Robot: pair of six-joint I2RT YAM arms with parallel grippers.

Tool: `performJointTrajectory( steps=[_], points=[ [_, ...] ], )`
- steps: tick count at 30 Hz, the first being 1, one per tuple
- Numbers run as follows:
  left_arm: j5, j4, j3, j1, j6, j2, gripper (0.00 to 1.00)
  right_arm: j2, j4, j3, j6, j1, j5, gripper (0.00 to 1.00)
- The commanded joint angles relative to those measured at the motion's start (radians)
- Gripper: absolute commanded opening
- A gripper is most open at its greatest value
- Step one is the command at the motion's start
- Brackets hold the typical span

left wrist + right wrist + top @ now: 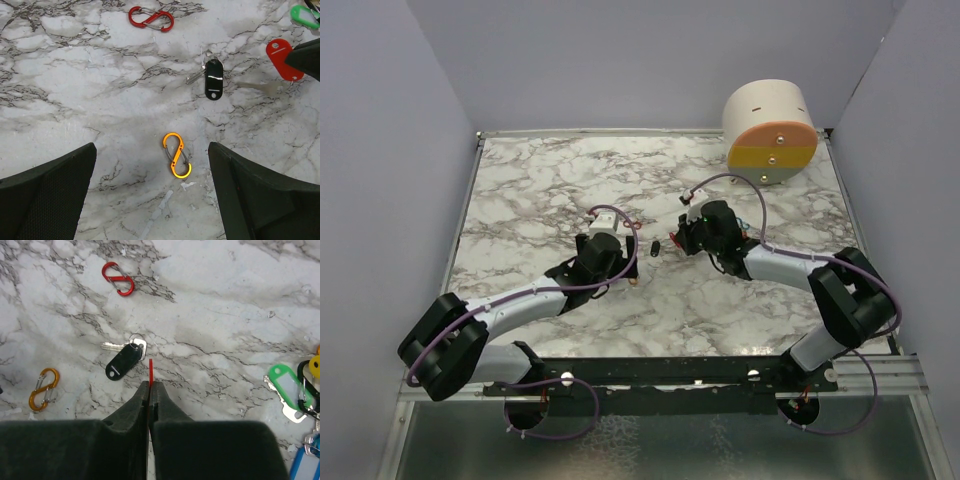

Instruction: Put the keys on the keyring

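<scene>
The left hand [151,148] hovers spread wide, the orange keyring loop [176,155] lying on the bench [75,90] between its fingers [50,190], placed for a pinch. The right hand [150,386] is clamped on the red key [150,368], tag edge-on at its fingertips [142,396], likely so its hole can meet the loop.

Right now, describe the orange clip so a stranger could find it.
On the marble table, look between the fingers of the open left gripper. The figure-eight clip lying there is orange; the other clip, farther off, is red, and the nearby key has a black tag.
</scene>
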Motion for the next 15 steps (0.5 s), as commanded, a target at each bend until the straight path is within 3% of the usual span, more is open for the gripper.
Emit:
performJointTrajectory(
  steps=[1, 15],
  points=[
    [-0.014, 0.031, 0.017, 0.009, 0.005, 0.010, 0.95, -0.089, 0.115, -0.048, 0.024, 0.005, -0.001, 0.01],
    [0.010, 0.092, 0.176, 0.073, 0.029, 0.252, 0.79, -0.275, 0.233, -0.162, 0.062, 0.004, -0.002, 0.01]
  ],
)
